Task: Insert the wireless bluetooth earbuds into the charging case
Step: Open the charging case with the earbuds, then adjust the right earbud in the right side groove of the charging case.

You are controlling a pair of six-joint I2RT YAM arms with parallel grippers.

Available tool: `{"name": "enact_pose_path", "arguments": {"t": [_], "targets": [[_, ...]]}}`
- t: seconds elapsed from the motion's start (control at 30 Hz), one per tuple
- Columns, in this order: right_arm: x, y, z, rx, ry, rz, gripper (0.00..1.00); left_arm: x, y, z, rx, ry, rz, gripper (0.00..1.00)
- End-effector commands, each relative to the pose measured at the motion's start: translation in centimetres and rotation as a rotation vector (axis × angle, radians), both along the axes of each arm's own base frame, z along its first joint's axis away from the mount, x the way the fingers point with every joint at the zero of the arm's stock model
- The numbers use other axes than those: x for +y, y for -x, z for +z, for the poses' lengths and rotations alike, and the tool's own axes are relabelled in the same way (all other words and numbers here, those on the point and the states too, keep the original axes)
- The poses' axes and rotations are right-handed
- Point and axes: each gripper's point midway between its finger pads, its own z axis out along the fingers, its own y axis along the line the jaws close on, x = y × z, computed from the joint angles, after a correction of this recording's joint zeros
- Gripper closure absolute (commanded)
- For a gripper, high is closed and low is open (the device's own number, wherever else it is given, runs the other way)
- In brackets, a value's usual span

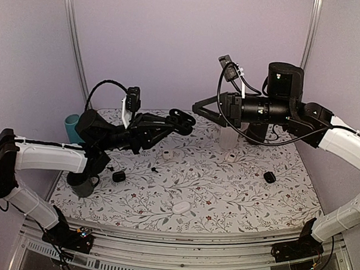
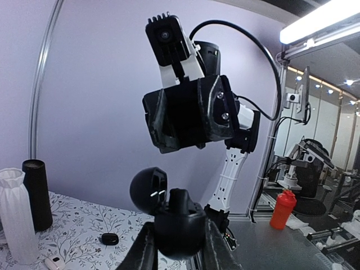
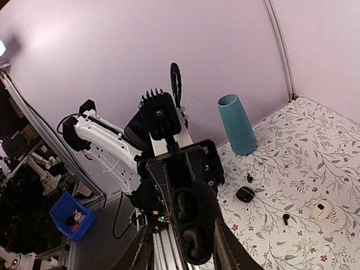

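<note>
STEP: earbud insertion | left claw (image 2: 177, 250) clamped on open glossy black plastic charging case (image 2: 179, 225) | right claw (image 1: 199, 107) apart | NEXT, likely: reach right claw to the case.

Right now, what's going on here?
The left fingers hold an open black charging case raised above the table. The right fingers, spread and apparently empty, face the case close up. A small black earbud lies loose on the table, so insertion isn't finished.
</note>
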Motion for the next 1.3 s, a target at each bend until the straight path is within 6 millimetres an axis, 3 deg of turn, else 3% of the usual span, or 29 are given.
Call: {"name": "enact_pose_path", "arguments": {"t": [0.0,0.23,0.63,1.27], "targets": [[-0.3,1.2,0.8,-0.026,-0.020,0.052,0.64,0.5,0.2,0.3,-0.014,0.002,0.002,1.00],[-0.8,3.0,0.7,-0.041,0.009,0.130,0.65,0.2,-0.1,0.3,0.013,-0.025,-0.013,1.00],[-0.1,1.5,-3.1,0.070,0.151,0.088,0.69,-0.5,-0.6,-0.1,0.064,-0.079,-0.031,1.00],[0.1,0.1,-3.7,0.101,0.195,0.022,0.73,-0.2,-0.8,0.2,0.044,-0.100,0.017,1.00]]}}
